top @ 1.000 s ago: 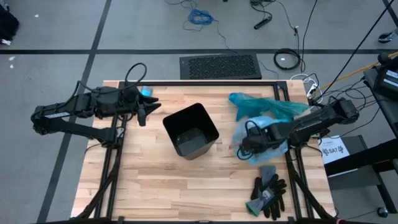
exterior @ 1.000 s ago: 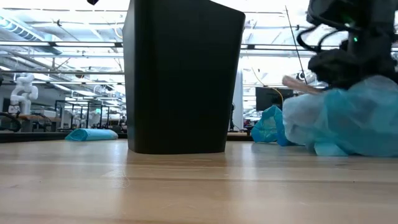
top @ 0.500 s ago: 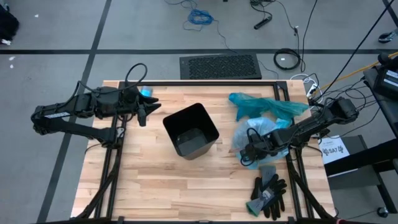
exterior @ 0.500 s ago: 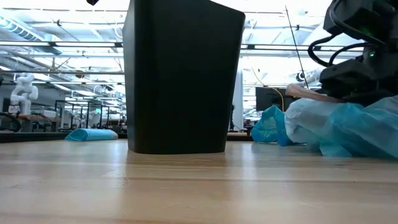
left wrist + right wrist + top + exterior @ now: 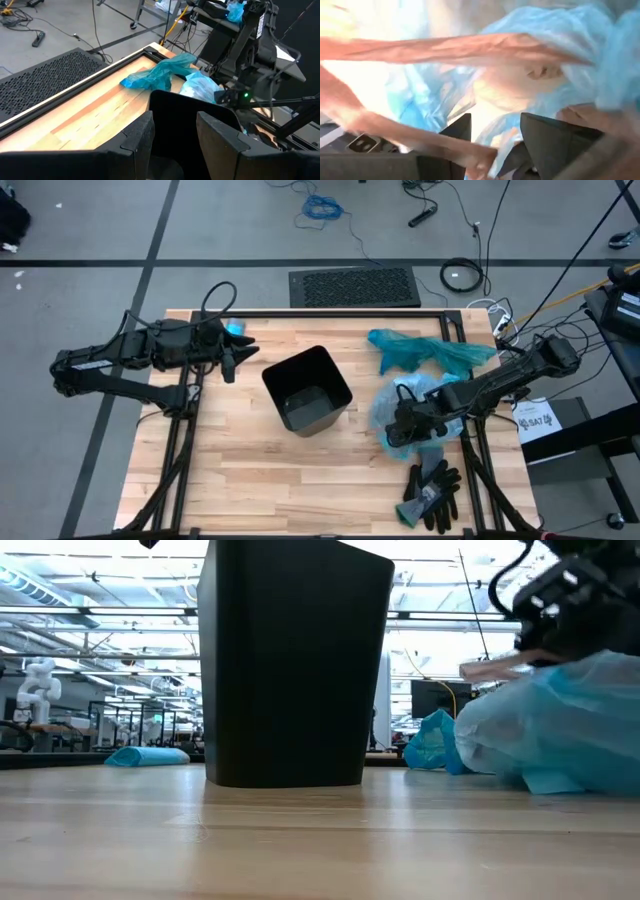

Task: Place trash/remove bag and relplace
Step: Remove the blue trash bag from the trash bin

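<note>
The right hand [image 5: 400, 430] is sitting at the right of the high view, pressed into the pale blue bag [image 5: 425, 395] lying on the bench [image 5: 250, 470] right of the black bin [image 5: 307, 388]. In its wrist view its fingers are standing apart with crinkled film and brown paper trash [image 5: 470, 47] bunched ahead of them; I cannot tell whether it is gripping anything.

The left hand [image 5: 240, 358] is waiting at the left, partly open and empty, facing the bin.

Risk: if the fingers are only pinching thin film, the bag may be slipping or tearing, spilling scraps beside the gloves [image 5: 432, 492].

Compared with a second earlier, the right hand has spread from closed and shifted lower in the high view, toward the gloves.
</note>
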You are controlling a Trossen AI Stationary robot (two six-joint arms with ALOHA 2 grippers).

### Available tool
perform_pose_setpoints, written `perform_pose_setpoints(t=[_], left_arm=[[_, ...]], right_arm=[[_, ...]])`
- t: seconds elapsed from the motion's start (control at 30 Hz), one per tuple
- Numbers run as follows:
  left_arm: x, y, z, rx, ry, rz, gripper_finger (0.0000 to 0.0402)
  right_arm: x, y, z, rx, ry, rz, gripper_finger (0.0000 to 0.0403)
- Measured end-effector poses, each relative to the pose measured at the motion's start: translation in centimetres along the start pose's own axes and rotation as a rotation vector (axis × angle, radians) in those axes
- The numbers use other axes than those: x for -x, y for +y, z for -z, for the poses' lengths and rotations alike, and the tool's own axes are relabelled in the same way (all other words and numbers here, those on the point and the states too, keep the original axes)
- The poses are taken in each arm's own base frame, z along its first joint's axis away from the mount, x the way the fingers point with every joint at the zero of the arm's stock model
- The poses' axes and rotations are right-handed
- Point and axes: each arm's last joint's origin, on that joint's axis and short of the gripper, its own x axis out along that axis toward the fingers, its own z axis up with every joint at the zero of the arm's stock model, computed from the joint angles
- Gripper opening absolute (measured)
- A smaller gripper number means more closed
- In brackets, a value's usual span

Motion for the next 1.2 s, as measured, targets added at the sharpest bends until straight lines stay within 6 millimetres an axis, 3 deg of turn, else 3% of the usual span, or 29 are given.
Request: perform_pose_setpoints(t=[0.4, 0.67, 0.8, 1.07, 1.2], left_arm=[[-0.2, 0.0, 0.0, -0.002, 0.005, -0.002, 0.0152], [-0.2, 0.0, 0.1, -0.006, 0.006, -0.003, 0.0152], [-0.2, 0.0, 0.0, -0.028, 0.006, -0.003, 0.0152], [-0.7, -0.1, 0.1, -0.043, 0.019, -0.009, 0.0152], [-1.3, -0.2, 0.3, -0.067, 0.036, -0.017, 0.0152]], right_arm=[[4.8, 0.4, 0.9, -0.054, -0.056, -0.001, 0.0160], [7.3, 1.3, 1.5, -0.039, -0.065, -0.106, 0.0160], [7.8, 1.6, 2.1, 0.007, -0.015, -0.129, 0.0160], [7.8, -0.7, 2.0, -0.083, 0.024, 0.112, 0.0160], [7.7, -0.4, 2.1, -0.075, 0.032, 0.077, 0.0160]])
